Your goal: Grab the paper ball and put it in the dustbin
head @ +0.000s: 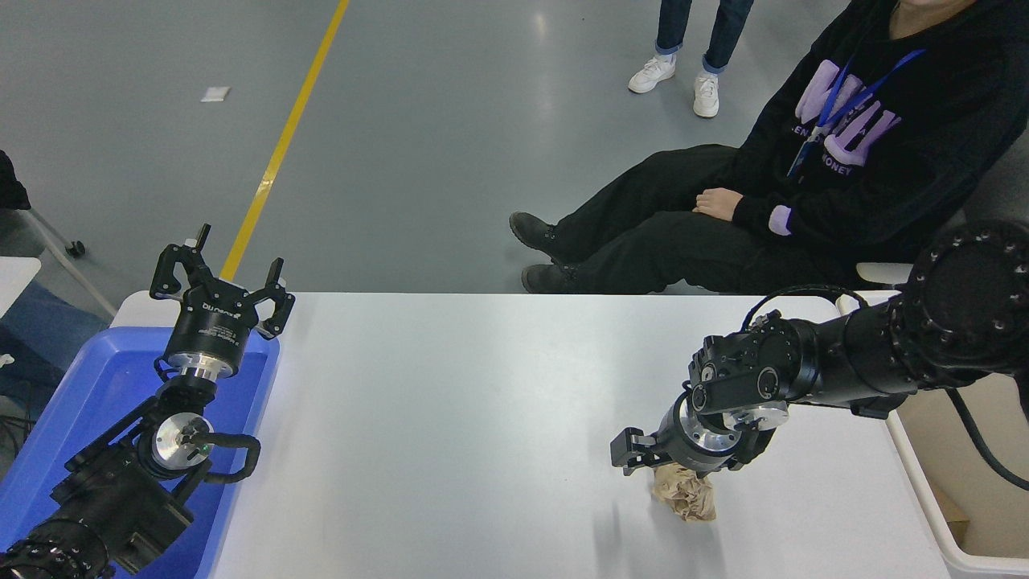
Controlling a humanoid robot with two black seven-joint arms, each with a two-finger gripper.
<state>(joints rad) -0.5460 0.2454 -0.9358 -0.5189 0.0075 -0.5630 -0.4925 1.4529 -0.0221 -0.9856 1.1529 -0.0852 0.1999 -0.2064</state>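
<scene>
Paper ball (686, 496): on white table (450, 418), right of centre, directly beneath right gripper (663, 466). Fingers appear spread, straddling its upper part; contact unclear. Dustbin (924, 515): at the table's right edge. Left gripper (221, 281): parked over blue tray (72, 402), fingers apart, well away.

White counter (482, 418) ran across room, surface smooth, faintly glossy. Paper ball (687, 494), tan and creased, lay directly on it toward right near side. Blue tray (88, 386) sat at left end.
</scene>
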